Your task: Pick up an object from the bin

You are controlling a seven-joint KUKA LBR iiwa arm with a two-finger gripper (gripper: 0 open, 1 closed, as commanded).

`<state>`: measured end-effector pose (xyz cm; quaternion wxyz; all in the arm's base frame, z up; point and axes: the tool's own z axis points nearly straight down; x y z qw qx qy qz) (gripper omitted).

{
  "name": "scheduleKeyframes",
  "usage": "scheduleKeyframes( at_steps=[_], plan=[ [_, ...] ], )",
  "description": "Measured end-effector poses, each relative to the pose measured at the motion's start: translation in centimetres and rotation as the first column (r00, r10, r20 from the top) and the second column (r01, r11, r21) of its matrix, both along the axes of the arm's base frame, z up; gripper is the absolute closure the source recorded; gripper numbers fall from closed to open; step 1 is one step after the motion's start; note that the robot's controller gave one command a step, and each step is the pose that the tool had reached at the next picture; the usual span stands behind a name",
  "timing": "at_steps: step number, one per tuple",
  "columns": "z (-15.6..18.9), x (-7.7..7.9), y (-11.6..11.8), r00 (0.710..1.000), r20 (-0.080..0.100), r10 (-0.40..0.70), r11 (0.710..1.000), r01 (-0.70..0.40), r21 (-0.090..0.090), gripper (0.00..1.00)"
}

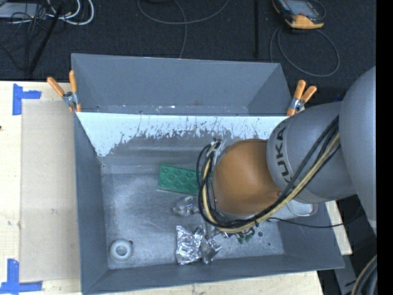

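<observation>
Seen from above, the orange-covered wrist hangs low over the right half of the bin (89,214). The gripper (213,244) is at the edge of a crumpled foil wad (187,246) near the front wall, and I cannot tell whether it is released or clenched. A green studded plate (178,178) lies mid-floor, and a white ring (121,249) sits in the front-left corner.

- Robotics lab.
- KUKA arm (319,158), cable bundle (206,192) on its wrist, over grey metal bin (178,85).
- Dark floor beyond the bin's far edge: loose cables (83,8), orange-trimmed corded device (299,11).
</observation>
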<state>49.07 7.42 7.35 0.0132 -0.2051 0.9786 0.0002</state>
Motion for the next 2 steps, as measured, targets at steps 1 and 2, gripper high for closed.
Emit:
scheduleKeyframes(
  at_steps=[1,2],
  plan=[
    [0.2,-0.4,0.1,1.0,-0.015,0.0,1.0,0.0,-0.002,1.0],
    [16.6,1.3,1.6,0.999,-0.017,0.041,0.999,-0.041,-0.004,1.0]
  ],
)
